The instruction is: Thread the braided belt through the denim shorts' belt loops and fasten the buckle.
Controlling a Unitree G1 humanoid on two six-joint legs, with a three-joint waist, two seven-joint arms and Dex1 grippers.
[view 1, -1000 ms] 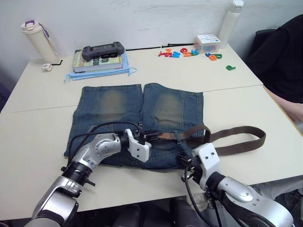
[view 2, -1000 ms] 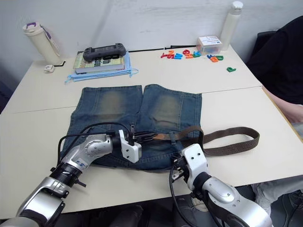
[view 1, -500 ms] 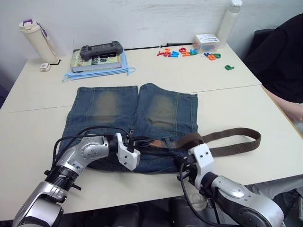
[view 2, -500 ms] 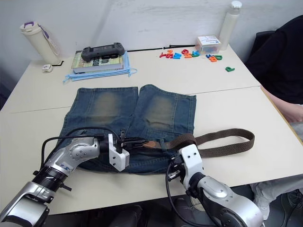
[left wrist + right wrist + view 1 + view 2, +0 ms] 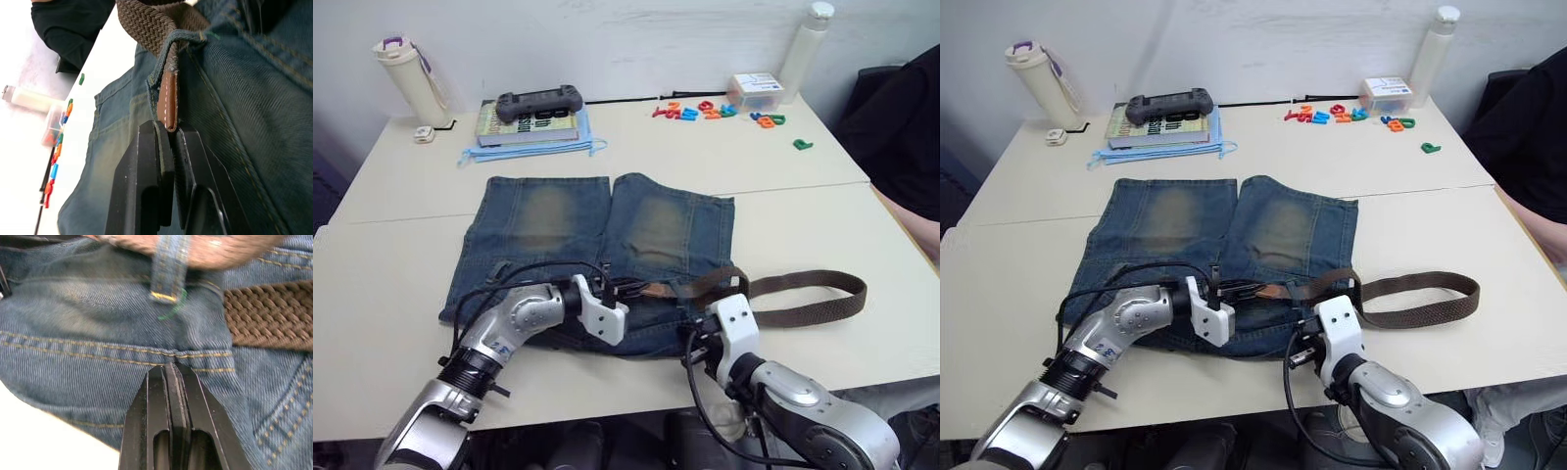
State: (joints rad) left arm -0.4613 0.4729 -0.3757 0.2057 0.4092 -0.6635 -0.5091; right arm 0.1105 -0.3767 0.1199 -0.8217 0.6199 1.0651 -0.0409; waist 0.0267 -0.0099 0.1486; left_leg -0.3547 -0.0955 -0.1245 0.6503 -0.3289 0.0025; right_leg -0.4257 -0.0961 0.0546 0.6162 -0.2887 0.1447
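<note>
A: Where's the belt?

B: The braided belt (image 5: 803, 298) lies lower right of the frame, looping off the denim shorts (image 5: 592, 250) onto the surface (image 5: 391, 264). Its tan leather end (image 5: 167, 100) pokes through a belt loop (image 5: 168, 51) at the waistband, lower centre.

A: Left tool?

B: The left tool (image 5: 171, 131) is clenched on that tan tip, probably to draw it through.

A: Right?

B: The right tool (image 5: 171, 369) is clamped shut on the waistband hem, likely pinning the denim against the tug.

A: Look of things?

B: Dark brown weave; faded blue denim with yellowish patches. Can't make out the buckle.
</note>
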